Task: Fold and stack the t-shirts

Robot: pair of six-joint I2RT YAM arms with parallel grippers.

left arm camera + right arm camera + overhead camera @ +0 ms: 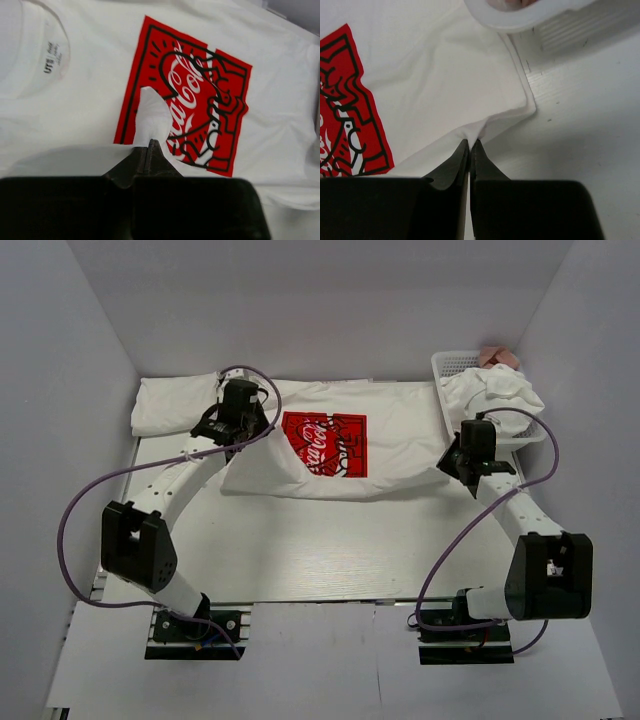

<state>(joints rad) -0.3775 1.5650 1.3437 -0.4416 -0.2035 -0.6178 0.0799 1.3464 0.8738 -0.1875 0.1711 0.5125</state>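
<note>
A white t-shirt (400,440) with a red rectangular print (324,444) lies spread across the back middle of the table. My left gripper (262,428) is shut on a pinched fold of its cloth (150,120), right beside the red print (195,95). My right gripper (452,465) is shut on the shirt's right edge (490,120), where the hem bunches up between the fingertips (471,142). The neck label (50,59) shows in the left wrist view. More crumpled white t-shirts (490,392) fill the basket. A folded white t-shirt (165,405) lies at the back left.
A white plastic basket (455,362) stands at the back right, its rim (520,20) just beyond the right gripper, with something pink (498,357) at its far side. White walls close in the back and sides. Bare white tabletop (300,550) lies in front of the shirt.
</note>
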